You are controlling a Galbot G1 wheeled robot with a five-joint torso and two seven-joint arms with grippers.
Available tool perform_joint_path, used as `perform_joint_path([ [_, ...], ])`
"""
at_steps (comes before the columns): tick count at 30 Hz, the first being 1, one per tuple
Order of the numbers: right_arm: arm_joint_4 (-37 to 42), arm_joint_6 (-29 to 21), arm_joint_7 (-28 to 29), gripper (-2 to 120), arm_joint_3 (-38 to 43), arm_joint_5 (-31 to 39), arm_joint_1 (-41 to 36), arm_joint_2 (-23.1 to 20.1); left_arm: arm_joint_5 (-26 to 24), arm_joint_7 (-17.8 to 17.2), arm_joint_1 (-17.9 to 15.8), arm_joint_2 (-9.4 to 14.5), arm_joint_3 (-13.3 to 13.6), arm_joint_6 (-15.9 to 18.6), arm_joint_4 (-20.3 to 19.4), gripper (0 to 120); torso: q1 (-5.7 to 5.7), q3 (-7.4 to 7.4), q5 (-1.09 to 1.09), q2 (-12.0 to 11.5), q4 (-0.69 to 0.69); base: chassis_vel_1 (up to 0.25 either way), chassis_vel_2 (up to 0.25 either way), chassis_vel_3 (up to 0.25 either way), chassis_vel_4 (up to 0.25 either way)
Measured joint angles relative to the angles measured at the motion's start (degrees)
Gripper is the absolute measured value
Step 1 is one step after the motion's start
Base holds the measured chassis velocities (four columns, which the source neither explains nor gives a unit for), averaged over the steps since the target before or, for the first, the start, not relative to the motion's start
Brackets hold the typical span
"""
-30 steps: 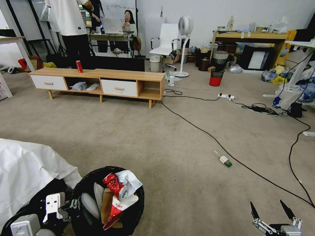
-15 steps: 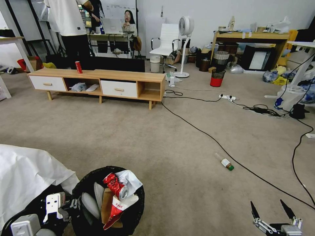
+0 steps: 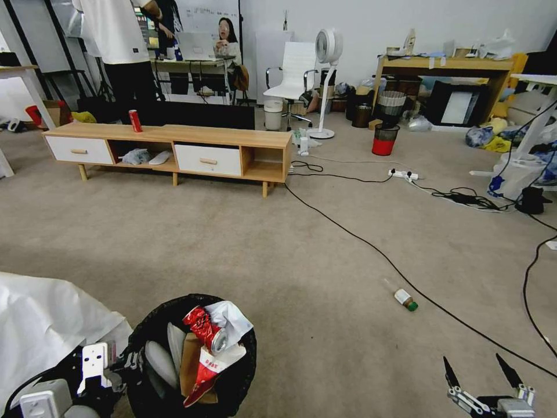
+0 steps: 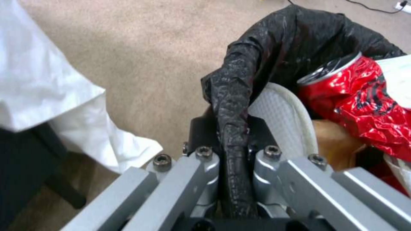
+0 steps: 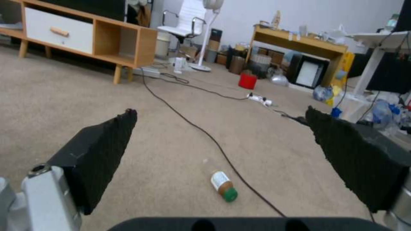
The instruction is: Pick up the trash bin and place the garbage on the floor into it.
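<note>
Left gripper point(image 4: 233, 154): nearest, low on the left, its two fingers pinching the black-lined rim of the trash bin point(image 3: 145, 325).
Trash bin: near left, beside a white sheet point(image 3: 46, 325). Inside it lie a crushed red can point(image 3: 204, 328), a red-and-white packet point(image 3: 206, 371), pale crumpled paper and brown paper.
Right gripper point(image 3: 481, 372): near right, well above the floor point(image 3: 232, 244), fingers spread wide with nothing between them.
Bottle point(image 3: 404, 299): clear with a green cap, lying on its side on the carpet, farther out to the right, just beside a black cable point(image 3: 348, 235).
Wooden cabinet point(image 3: 168, 148): far left, long and low, with an upright red can point(image 3: 134, 121) on top.
Red-and-black bin point(image 3: 383, 138): far, right of centre.
</note>
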Motion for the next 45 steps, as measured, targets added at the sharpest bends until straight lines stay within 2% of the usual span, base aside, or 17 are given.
perform_joint_path([
  [45, 0.3, 0.4, -0.1, 100, 0.0, 0.2, -0.1, 0.1, -0.1, 0.1, 0.1, 0.0, 0.1, 0.0, -0.3, 4, 0.00, 0.00, -0.01, 0.0, 0.00, -0.148, 0.150, 0.148, -0.145],
])
